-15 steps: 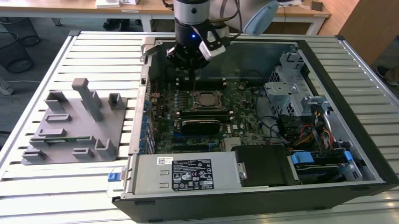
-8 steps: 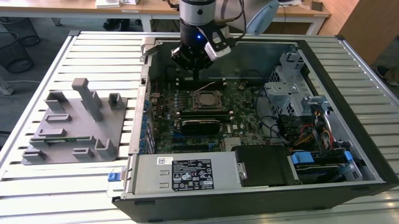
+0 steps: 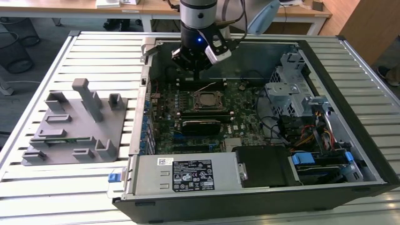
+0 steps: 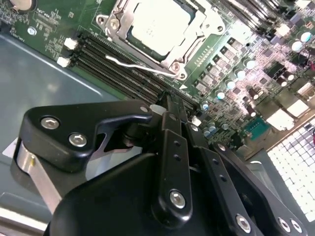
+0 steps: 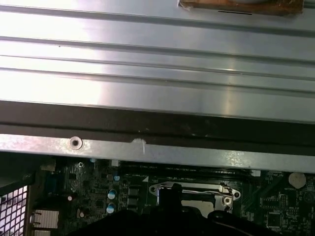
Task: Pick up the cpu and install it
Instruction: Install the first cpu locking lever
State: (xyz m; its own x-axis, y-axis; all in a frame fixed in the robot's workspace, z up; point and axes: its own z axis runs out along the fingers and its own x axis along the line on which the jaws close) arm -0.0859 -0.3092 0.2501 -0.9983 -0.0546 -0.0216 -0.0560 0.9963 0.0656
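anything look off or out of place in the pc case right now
Nothing stands out. The flat square silvery-grey cpu sits level inside its metal socket frame on the green motherboard, and the black gripper hangs above the memory slots beside it.

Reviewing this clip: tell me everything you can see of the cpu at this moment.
The cpu is a small flat square with a pale silvery metal top. It lies level in the motherboard socket, framed by the socket's metal bracket, with a thin wire lever lying beside that frame. In the exterior view it sits near the middle of the motherboard. The claw is beside the socket, not touching the chip.
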